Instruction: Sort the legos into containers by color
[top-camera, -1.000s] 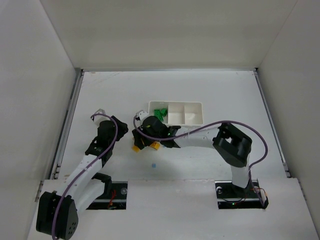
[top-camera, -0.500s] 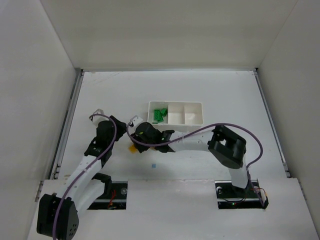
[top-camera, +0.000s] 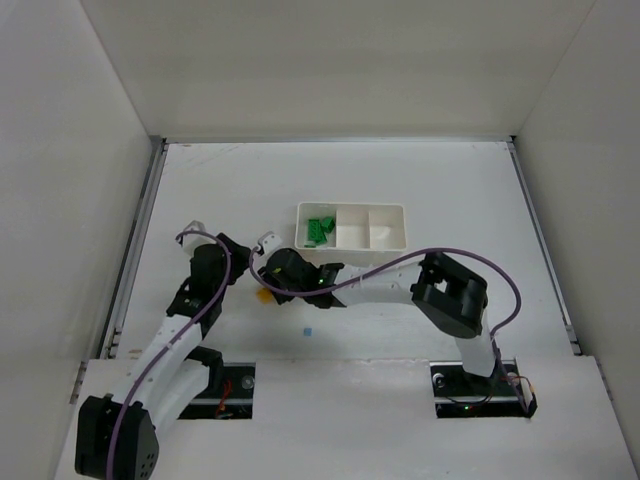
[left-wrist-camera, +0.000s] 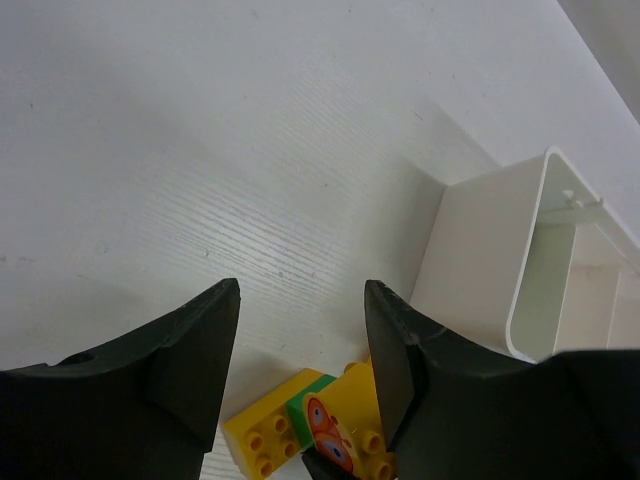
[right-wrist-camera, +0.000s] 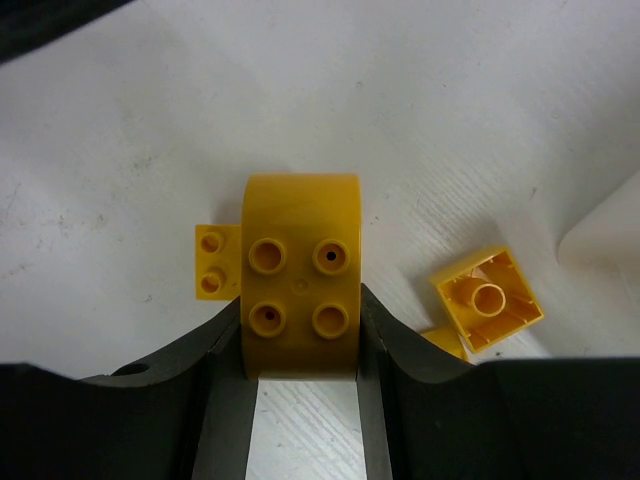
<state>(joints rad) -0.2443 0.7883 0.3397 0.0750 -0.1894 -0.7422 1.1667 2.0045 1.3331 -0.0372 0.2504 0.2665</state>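
The right gripper (right-wrist-camera: 300, 322) is closed on a rounded yellow brick (right-wrist-camera: 300, 250). In the wrist view its two dark fingers (right-wrist-camera: 225, 350) press against the brick's flat sides, with the studs facing the camera and the curved end toward the top of the frame. In the overhead view this spot is left of centre, below and to the left of the white tray (top-camera: 352, 206), near it but apart. Whether the brick is lifted or resting on the table cannot be told.

The brick looks like light, rigid plastic with smooth, glossy walls. It should take a firm squeeze without deforming, but it could slip or twist if pinched off-centre. The flat parallel sides are the sound place to hold it, not the curved end or the studs.

A two-stud yellow piece (right-wrist-camera: 211, 262) sits against the brick's left edge, and it is unclear whether the two are joined. If they are, they would travel together. An upturned yellow brick (right-wrist-camera: 488, 298) lies apart at the right of the frame.

The left gripper (left-wrist-camera: 300, 300) is spread open with nothing between its fingers, and yellow bricks (left-wrist-camera: 270, 435) lie at the bottom edge of its view.

Green bricks (top-camera: 320, 230) fill the tray's leftmost compartment, so the yellow one likely belongs in another. A tiny blue brick (top-camera: 308, 329) lies alone, lower in the overhead view
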